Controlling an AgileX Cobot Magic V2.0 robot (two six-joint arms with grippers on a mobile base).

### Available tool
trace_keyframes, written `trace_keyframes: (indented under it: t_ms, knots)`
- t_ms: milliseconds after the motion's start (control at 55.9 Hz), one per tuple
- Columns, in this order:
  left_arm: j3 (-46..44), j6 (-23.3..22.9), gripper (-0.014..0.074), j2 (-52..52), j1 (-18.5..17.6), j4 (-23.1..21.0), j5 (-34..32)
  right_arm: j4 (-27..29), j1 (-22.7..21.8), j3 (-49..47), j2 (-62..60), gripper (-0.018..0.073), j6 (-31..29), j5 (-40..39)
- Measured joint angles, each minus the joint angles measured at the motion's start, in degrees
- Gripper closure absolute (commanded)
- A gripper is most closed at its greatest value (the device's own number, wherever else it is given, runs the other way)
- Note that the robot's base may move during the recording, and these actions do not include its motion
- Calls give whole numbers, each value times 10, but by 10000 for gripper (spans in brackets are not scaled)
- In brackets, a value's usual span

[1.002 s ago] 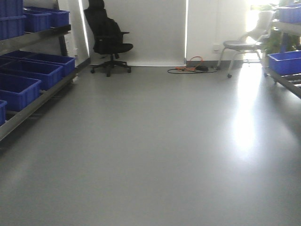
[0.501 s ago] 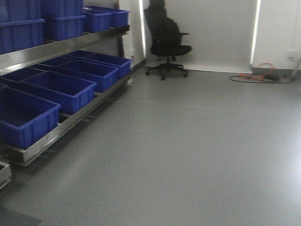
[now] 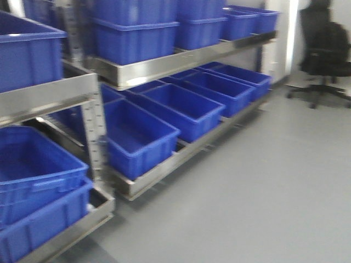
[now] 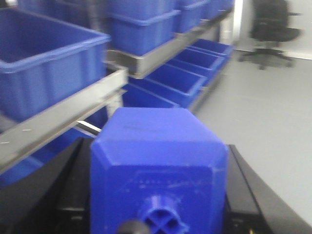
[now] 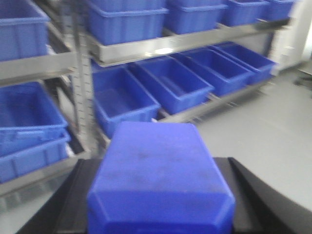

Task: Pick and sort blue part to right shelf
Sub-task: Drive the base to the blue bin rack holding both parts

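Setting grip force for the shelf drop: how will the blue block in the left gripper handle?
Probably rigid: the blue block looks like moulded plastic with crisp bevelled edges, so the black fingers shouldn't deform it. Its smooth flat sides may slip under a light grip. Flat faces suggest it sits rather than rolls, except on the knob end.

- The left gripper (image 4: 155, 151) points forward and a little downward. Its two black fingers (image 4: 73, 190) stand on both sides of the blue part (image 4: 158, 170) and press against its flat sides.
- The jaws are closed on the part, and the knob end of the part faces back to the wrist.
- The right gripper (image 5: 156, 163) has the same pose, closed on a blue block (image 5: 158, 178).
- Its black fingers (image 5: 243, 195) touch the block on the left and right sides.
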Motion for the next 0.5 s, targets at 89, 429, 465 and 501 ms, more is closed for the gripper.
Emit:
trace_keyframes:
  t_ms: [89,429,465,501]
  knots:
    - [0,0,293,0,0,0,0,0,0,0,0,335,0,0]
    - [0,0,293,0,0,0,0,0,0,0,0,335,0,0]
    - [0,0,293,0,0,0,0,0,0,0,0,335,0,0]
    - [0,0,293,0,0,0,0,0,0,0,0,335,0,0]
